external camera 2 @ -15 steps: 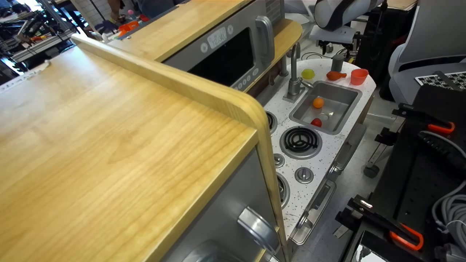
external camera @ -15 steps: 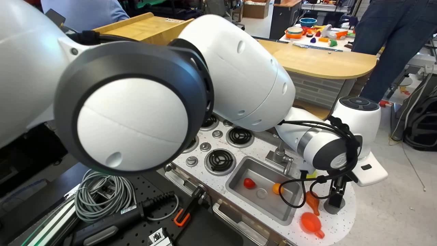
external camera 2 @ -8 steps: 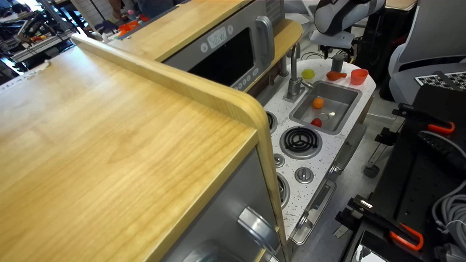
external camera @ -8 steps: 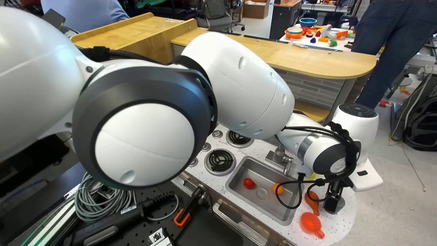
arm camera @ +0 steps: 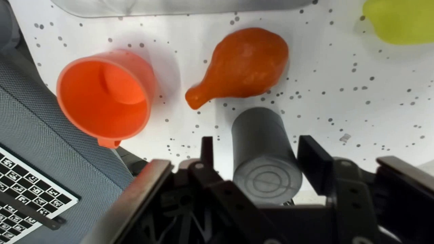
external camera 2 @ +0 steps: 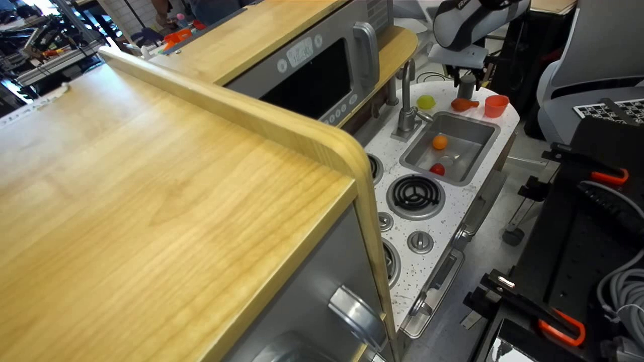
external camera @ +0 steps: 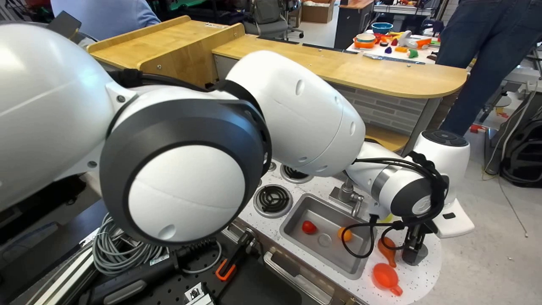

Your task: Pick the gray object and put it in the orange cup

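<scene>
The gray object, a dull dark-gray cylinder (arm camera: 259,139) with rings on its end face, stands upright on the speckled white counter. My gripper (arm camera: 256,149) is around it with fingers apart. In the wrist view the right finger (arm camera: 313,162) is at or very near its side, while a strip of counter shows between it and the left finger (arm camera: 207,150). In both exterior views the gripper (external camera 2: 472,76) is at the top of the cylinder (external camera 2: 466,88). The orange cup (arm camera: 105,98), mouth up, stands to the left in the wrist view and shows in an exterior view (external camera: 384,275).
An orange-brown drumstick toy (arm camera: 247,64) lies between cup and cylinder, close to both. A yellow-green piece (arm camera: 403,20) is farther off. The metal sink (external camera 2: 455,118) holds a red toy (external camera 2: 437,169) and an orange ball (external camera 2: 439,142); a faucet (external camera 2: 406,100) rises beside it.
The arm has come down, bringing the gripper from above to around the gray cylinder's top. In an exterior view the fingers look closer together than half a second ago. The toys have not moved.
</scene>
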`<action>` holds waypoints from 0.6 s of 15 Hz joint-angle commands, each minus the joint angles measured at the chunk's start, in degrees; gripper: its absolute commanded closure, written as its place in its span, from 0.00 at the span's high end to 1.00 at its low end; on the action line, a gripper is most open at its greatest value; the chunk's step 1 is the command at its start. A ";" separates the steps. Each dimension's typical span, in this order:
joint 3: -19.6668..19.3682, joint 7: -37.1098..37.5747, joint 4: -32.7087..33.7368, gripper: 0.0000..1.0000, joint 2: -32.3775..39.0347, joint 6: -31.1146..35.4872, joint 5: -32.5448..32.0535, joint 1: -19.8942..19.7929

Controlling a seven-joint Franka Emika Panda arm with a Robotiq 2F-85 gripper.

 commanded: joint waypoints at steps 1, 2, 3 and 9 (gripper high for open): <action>-0.56 2.28 5.43 0.34 2.99 -2.70 -1.37 -0.81; -0.57 2.36 5.77 0.27 3.13 -2.91 -1.45 -0.87; -0.40 2.22 6.01 0.21 3.18 -3.13 -1.44 -0.99; 0.11 -0.63 3.49 0.20 0.56 -1.98 -0.64 0.07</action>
